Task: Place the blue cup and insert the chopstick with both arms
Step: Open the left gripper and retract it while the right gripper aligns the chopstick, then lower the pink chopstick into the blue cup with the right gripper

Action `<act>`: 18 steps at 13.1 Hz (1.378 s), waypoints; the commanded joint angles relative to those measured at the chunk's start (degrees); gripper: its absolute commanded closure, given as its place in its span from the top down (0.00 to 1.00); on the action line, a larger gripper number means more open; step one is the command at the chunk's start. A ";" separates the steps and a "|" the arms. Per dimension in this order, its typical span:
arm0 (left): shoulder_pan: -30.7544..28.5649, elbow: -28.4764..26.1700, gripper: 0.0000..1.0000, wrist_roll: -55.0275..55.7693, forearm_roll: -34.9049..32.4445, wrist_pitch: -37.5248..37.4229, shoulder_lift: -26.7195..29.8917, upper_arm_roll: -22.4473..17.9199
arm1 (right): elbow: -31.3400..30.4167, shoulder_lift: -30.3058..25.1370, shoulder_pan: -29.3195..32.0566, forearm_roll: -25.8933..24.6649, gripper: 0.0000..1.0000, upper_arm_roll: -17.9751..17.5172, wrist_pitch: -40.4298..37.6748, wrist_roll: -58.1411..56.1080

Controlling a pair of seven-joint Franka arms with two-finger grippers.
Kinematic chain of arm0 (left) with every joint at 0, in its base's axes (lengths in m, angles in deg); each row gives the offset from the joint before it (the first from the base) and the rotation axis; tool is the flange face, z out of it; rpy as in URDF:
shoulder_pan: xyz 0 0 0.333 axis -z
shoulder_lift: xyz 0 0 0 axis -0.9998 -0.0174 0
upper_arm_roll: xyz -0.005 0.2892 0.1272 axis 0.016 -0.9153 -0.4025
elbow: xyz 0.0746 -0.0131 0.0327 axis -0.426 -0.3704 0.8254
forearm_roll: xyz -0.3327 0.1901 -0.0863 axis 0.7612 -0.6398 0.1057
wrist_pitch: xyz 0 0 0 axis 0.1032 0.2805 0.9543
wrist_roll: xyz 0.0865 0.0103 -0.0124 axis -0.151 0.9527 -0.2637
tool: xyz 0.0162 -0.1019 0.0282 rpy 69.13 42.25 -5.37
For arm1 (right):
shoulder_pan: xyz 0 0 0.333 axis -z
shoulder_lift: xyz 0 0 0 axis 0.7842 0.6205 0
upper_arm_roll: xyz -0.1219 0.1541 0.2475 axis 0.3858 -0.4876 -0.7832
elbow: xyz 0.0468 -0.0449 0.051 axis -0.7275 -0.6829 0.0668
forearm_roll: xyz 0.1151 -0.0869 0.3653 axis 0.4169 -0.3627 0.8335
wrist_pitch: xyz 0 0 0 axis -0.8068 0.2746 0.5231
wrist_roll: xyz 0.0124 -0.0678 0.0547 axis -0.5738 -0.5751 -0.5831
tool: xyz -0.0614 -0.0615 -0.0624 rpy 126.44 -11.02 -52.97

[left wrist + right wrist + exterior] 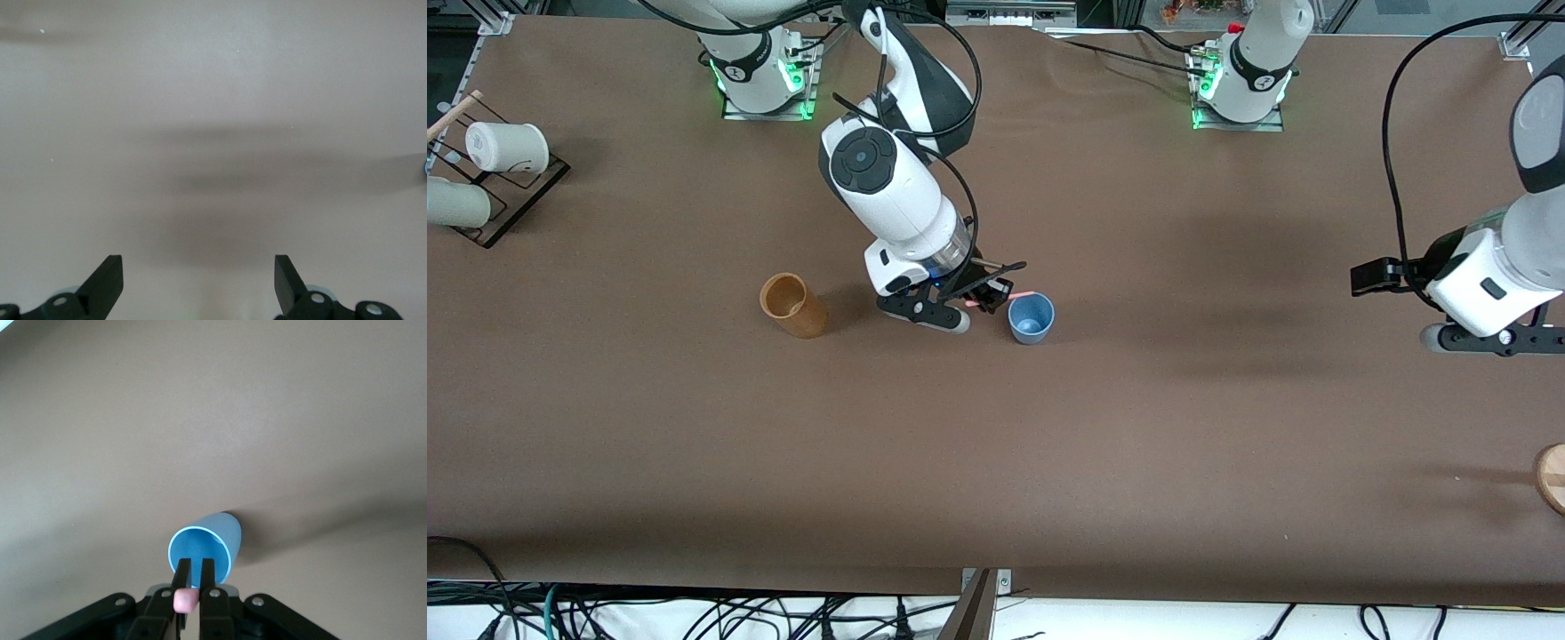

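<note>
The blue cup (1032, 318) stands upright on the brown counter (1138, 462), about midway between the two arms' ends and well apart from the left arm. The cup is empty in both views that show it.

The right gripper (996, 298) hangs just beside the cup rim, on the side toward the right arm's end of the counter. Its jaws are narrow and clamped on the pink chopstick (1020, 295). In the right wrist view the chopstick (185, 600) shows end-on between the jaws, with the cup (200, 553) mouth directly ahead of it.

Critical relation: in the front view the chopstick's long axis looks nearly level, pointing from the jaws toward the cup, with its free end at the rim. By judgement, the stick already points steeply downward and its tip need only be shifted a little over the opening before release.

The left gripper (199, 283) waits over bare counter toward the left arm's end, jaws wide and holding nothing.

A tan cylinder (793, 305) stands beside the right gripper, toward the right arm's end.
</note>
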State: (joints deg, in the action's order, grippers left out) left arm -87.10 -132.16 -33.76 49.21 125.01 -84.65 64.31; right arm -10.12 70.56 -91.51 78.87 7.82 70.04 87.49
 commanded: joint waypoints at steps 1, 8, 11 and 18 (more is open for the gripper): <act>-1.89 -12.67 1.00 -1.08 1.18 7.57 7.99 0.78 | 1.59 0.58 -0.30 0.33 0.00 0.45 0.18 0.32; -2.78 -25.95 1.00 -0.91 1.01 14.26 17.05 2.53 | 3.70 2.59 -0.30 -0.99 0.00 0.72 0.18 0.58; -1.73 -24.76 1.00 -0.64 0.83 12.44 16.45 3.24 | 4.23 4.26 -0.22 -1.26 0.01 0.89 1.85 0.58; -1.55 -23.61 1.00 -0.64 0.74 11.11 15.57 3.68 | 4.23 3.92 -0.83 -5.30 1.00 0.81 2.12 2.95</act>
State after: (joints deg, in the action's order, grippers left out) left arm -88.58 -155.53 -33.83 49.39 136.80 -69.73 67.77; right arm -7.59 74.22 -91.72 75.58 8.46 72.57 88.53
